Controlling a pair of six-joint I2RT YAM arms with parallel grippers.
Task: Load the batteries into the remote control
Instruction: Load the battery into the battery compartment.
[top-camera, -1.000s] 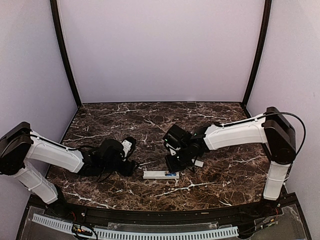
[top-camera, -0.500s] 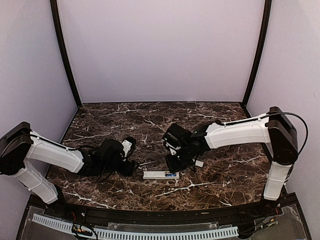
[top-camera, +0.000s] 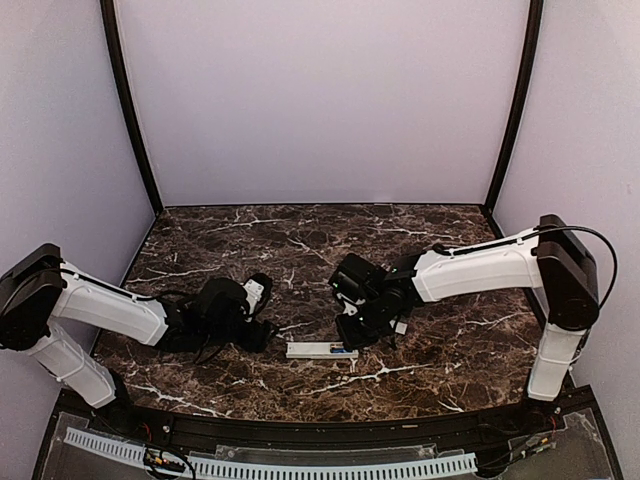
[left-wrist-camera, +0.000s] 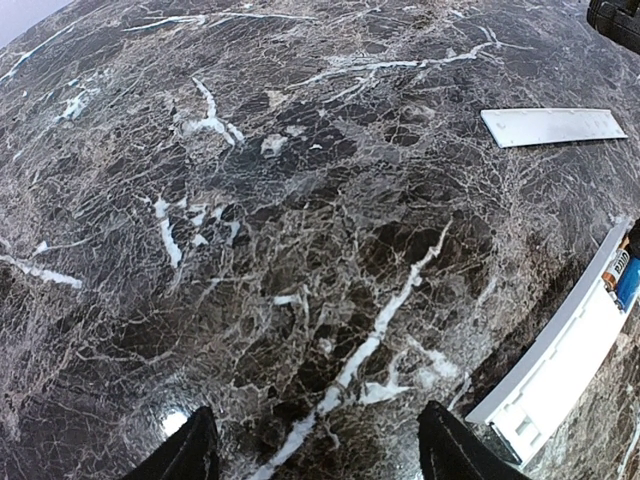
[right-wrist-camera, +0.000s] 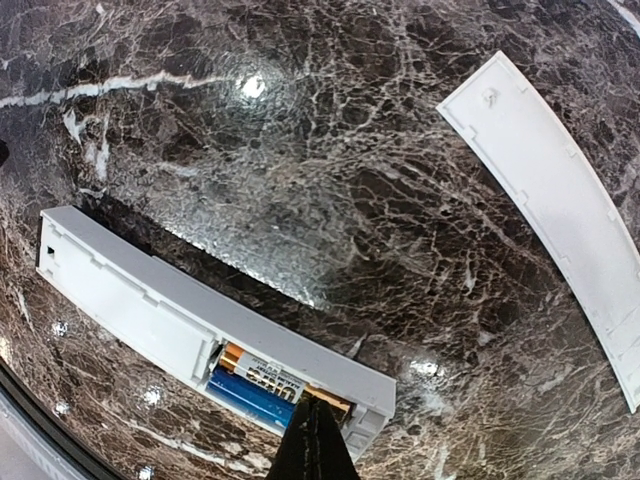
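**A:** Two batteries lay side by side in the open bay of the remote control. From overhead, that was its right-hand end.

**B:** And where was the remote itself?

**A:** It lay flat on the marble table with the bay facing up, towards the front edge and between the two arms.

**B:** What was the right gripper doing?

**A:** It was clenched. Its fingers were pressed together into one dark point, low over the battery end of the bay. I couldn't tell whether the tip actually touched a cell.

**B:** And the left gripper?

**A:** That one was released. Its jaws stood apart, low over the marble, grasping nothing. The remote's other end lay just beside its right finger, apart from it.

**B:** Was there anything else on the table?

**A:** A long white cover lay flat on the marble. It was separate from the remote, on the far side of it and close to the right arm's wrist.
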